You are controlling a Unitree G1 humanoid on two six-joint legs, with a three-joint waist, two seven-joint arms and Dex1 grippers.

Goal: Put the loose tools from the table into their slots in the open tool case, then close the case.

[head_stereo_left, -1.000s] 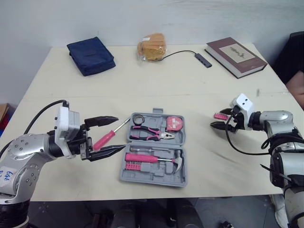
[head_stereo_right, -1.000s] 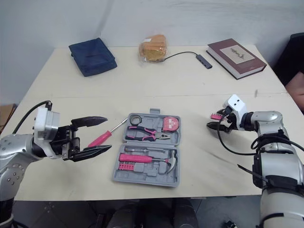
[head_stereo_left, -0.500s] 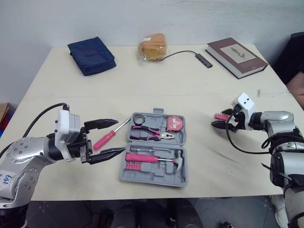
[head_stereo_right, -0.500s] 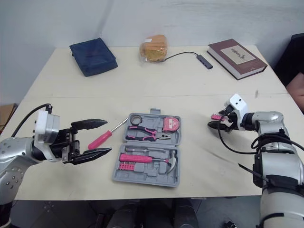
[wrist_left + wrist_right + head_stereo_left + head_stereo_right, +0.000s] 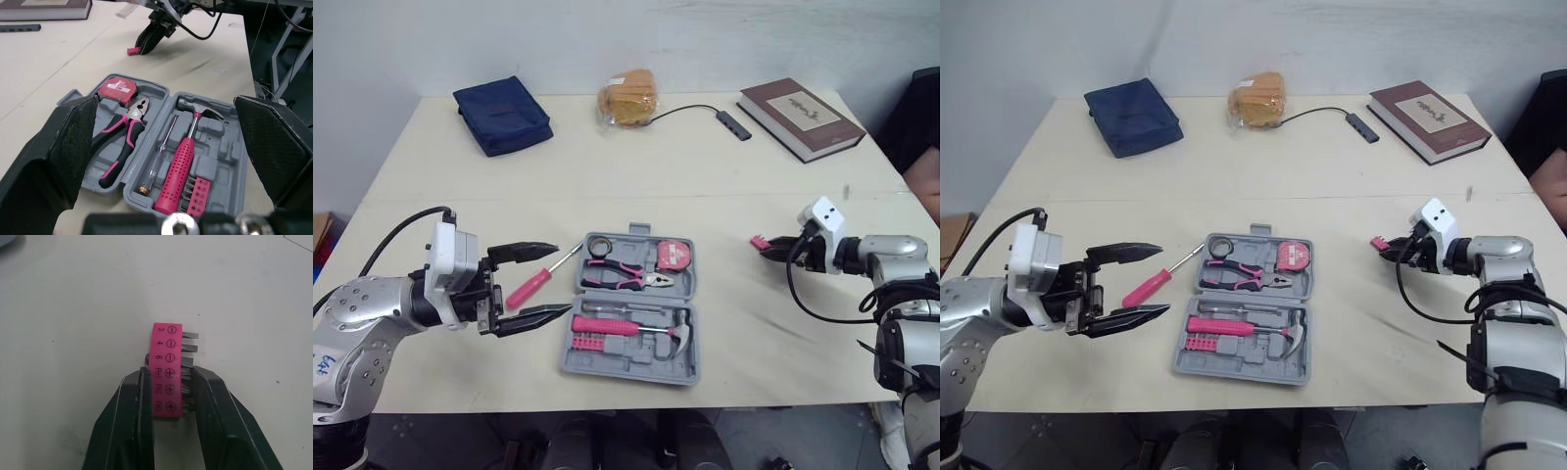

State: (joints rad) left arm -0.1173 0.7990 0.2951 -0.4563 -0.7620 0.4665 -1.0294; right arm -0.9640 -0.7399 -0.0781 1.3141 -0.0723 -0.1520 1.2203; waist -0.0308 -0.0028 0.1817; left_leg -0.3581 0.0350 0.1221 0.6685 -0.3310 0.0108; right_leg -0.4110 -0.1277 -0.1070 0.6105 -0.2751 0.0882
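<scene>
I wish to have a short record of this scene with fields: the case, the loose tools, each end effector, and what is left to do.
Case: tool case open on the table; holds pliers, hammer, tape measure.
Loose tools: pink screwdriver left of the case; pink bit holder right of it.
Left end effector: open, by the screwdriver, not gripping it.
Right end effector: shut on the bit holder, low at the table.
Left to do: slot both tools, close the case.
</scene>
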